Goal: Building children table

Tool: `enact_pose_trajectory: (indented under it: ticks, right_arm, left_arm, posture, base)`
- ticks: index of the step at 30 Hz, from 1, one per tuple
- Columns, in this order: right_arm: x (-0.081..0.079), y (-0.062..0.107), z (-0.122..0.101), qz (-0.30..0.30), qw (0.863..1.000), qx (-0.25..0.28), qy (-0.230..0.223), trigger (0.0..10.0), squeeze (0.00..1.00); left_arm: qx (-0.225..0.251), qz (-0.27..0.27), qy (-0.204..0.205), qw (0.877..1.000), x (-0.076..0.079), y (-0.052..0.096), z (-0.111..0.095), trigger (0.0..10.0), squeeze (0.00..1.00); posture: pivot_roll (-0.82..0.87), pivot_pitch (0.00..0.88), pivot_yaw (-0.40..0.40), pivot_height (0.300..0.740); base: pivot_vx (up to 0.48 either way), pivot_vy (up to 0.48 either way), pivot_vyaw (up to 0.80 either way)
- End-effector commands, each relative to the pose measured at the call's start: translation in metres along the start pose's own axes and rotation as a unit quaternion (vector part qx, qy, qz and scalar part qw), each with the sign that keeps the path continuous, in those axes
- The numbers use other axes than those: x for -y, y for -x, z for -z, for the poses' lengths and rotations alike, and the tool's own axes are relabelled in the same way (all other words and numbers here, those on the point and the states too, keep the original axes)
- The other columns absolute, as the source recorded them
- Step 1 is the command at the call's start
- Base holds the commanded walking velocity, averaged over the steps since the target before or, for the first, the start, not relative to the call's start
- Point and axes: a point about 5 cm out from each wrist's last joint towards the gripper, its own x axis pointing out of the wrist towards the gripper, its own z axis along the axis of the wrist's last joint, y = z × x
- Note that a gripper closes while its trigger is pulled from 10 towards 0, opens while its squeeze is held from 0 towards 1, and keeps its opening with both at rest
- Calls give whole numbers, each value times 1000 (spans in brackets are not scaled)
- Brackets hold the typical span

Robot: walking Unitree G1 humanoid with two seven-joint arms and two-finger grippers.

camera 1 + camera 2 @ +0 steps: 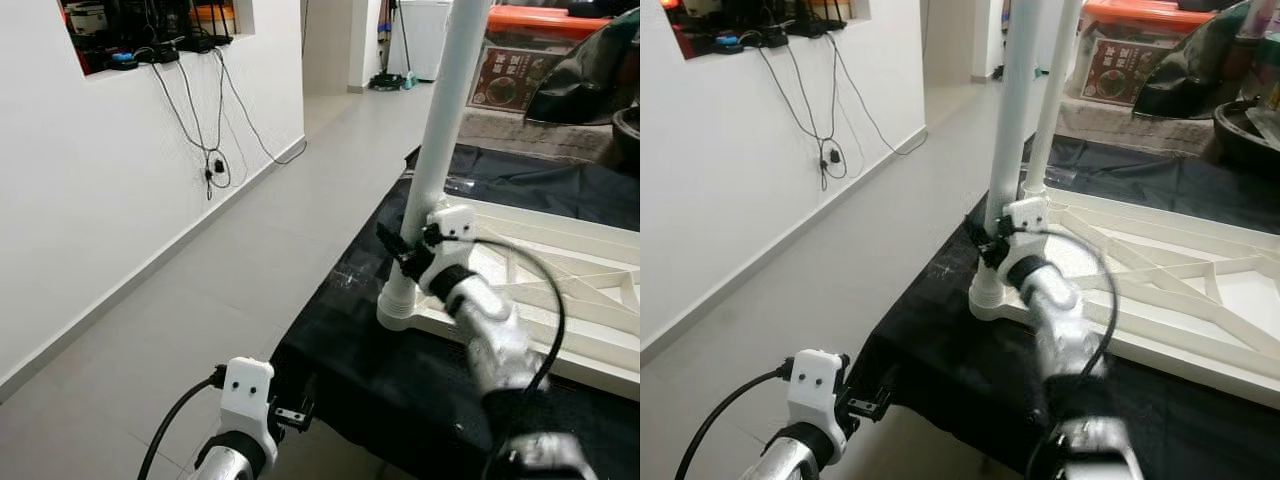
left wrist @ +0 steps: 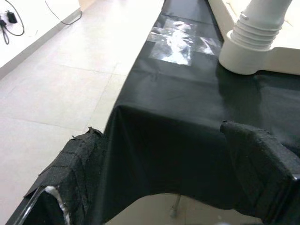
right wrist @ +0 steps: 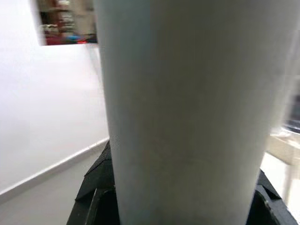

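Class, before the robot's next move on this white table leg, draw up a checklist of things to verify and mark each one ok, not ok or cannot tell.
1. Right gripper closed around the table leg: ok, a black finger shows on each side of it in the right wrist view.
2. Leg seated in the corner socket of the upturned tabletop: ok, though whether fully screwed in, cannot tell.
3. Leg upright: not ok, it leans slightly.
4. Left gripper free: ok, open and holding nothing, low beside the black cloth.
5. Second leg fitted behind: ok.
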Motion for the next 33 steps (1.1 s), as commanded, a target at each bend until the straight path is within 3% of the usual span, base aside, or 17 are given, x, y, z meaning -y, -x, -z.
enact_pose_trajectory:
  ticks: [1,5,6,8,11,12,13,14,15,17,26,33]
  right_arm:
    - [22,20,30,116,989,-87,7,0,0]
    - [12,34,27,231,968,-98,17,0,0]
    - [12,34,27,231,968,-98,17,0,0]
    - [11,39,27,304,946,-108,19,0,0]
    - [10,40,27,329,937,-113,22,0,0]
    - [8,42,28,361,924,-127,12,0,0]
    - [8,42,28,361,924,-127,12,0,0]
    - [4,44,29,389,911,-139,-4,0,0]
    - [4,44,29,389,911,-139,-4,0,0]
    - [-4,48,32,415,896,-153,-28,0,0]
    - [-8,53,32,418,895,-156,-25,0,0]
    - [3,51,30,436,887,-151,-17,0,0]
  left_arm:
    - [-3,-4,-7,1000,-3,1,0,10000,0]
    - [-4,-4,-8,1000,-3,1,0,10000,0]
    - [-4,-4,-8,1000,-3,1,0,10000,0]
    - [-4,-5,-8,1000,-4,1,0,10000,0]
    - [-4,-5,-8,1000,-4,0,0,10000,0]
    - [-4,-6,-8,1000,-4,0,0,10000,0]
    - [-4,-6,-8,1000,-4,0,0,10000,0]
    - [-4,-5,-8,1000,-4,0,0,10000,0]
    - [-4,-5,-8,1000,-4,0,0,10000,0]
    - [-5,-5,-7,1000,-4,1,0,10000,0]
    - [-6,-5,-6,1000,-4,1,1,10000,0]
    - [-9,-2,-6,1000,-4,1,2,10000,0]
  posture:
    - [-67,71,32,740]
    - [-64,71,33,740]
    - [-64,71,33,740]
    - [-57,70,28,740]
    - [-57,70,28,740]
    - [-57,70,28,740]
    - [-57,70,28,740]
    - [-57,70,28,740]
    - [-57,70,28,740]
    - [-51,68,34,740]
    - [-54,62,31,740]
    - [-55,50,40,740]
  base:
    - [0,0,0]
    - [0,0,0]
    - [0,0,0]
    - [0,0,0]
    - [0,0,0]
    - [0,0,0]
    - [0,0,0]
    - [0,0,0]
    - [0,0,0]
    - [0,0,0]
    - [0,0,0]
    - [0,0,0]
